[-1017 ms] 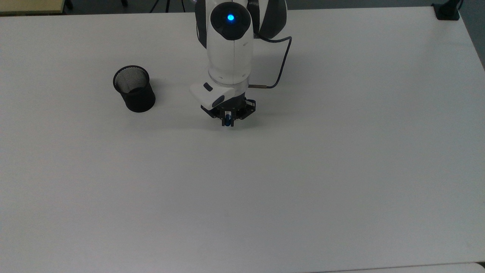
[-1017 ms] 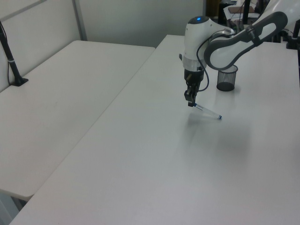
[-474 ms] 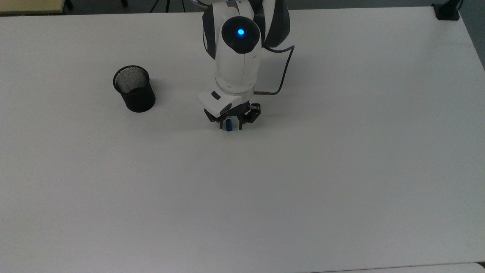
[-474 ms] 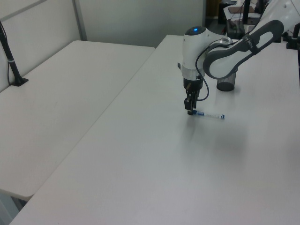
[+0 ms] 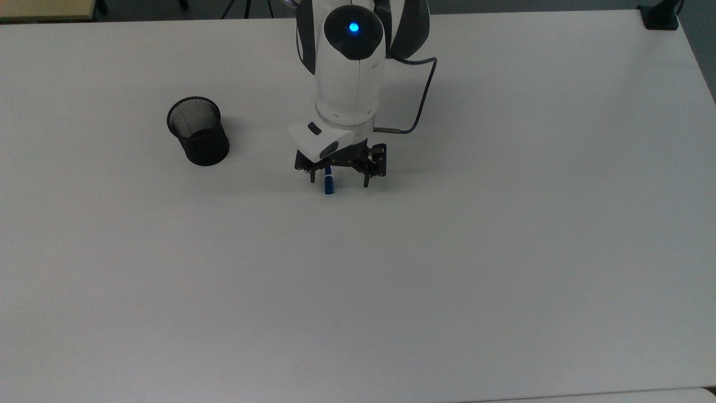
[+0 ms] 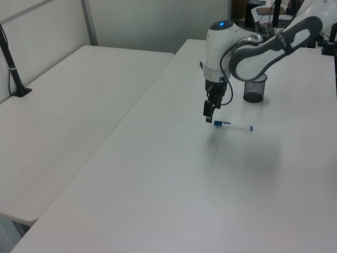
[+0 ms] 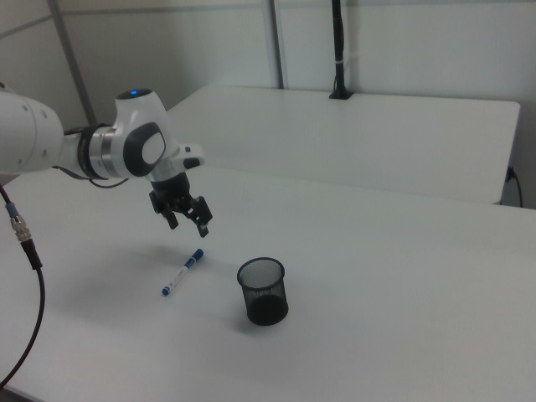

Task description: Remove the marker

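Your marker lies flat on the white bench, just beside the black mesh cup. Gripper hangs above the marker, 2 fingers spread, holding nothing.

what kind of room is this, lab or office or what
Probably a robotics lab or test room in office-like space: a robot arm works on a wide white table bearing just a marker and a mesh cup, with plain partition walls behind.
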Available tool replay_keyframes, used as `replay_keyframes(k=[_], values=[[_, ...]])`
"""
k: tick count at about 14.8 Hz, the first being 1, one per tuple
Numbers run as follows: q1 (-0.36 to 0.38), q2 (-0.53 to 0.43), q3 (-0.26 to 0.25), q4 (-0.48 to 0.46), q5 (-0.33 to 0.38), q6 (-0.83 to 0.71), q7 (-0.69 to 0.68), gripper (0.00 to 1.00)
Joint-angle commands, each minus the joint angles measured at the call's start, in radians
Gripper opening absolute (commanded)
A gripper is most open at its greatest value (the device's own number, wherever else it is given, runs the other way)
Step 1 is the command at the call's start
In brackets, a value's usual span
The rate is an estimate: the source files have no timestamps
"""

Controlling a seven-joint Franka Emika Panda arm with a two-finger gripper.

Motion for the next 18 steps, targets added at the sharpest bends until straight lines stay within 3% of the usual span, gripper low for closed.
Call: replay_keyframes(k=[1,6,9,12,18], values=[[-0.032,-0.154,-0.003,0.030,-0.004,-0.213,0.026,1.00],[-0.075,-0.321,-0.018,0.049,0.008,-0.396,0.024,1.00],[-0.081,-0.404,-0.059,0.047,0.071,-0.450,0.017,1.00],[-0.079,-0.441,-0.084,0.044,0.085,-0.450,0.003,1.00],[-0.112,-0.452,-0.086,0.050,0.084,-0.450,-0.164,1.00]])
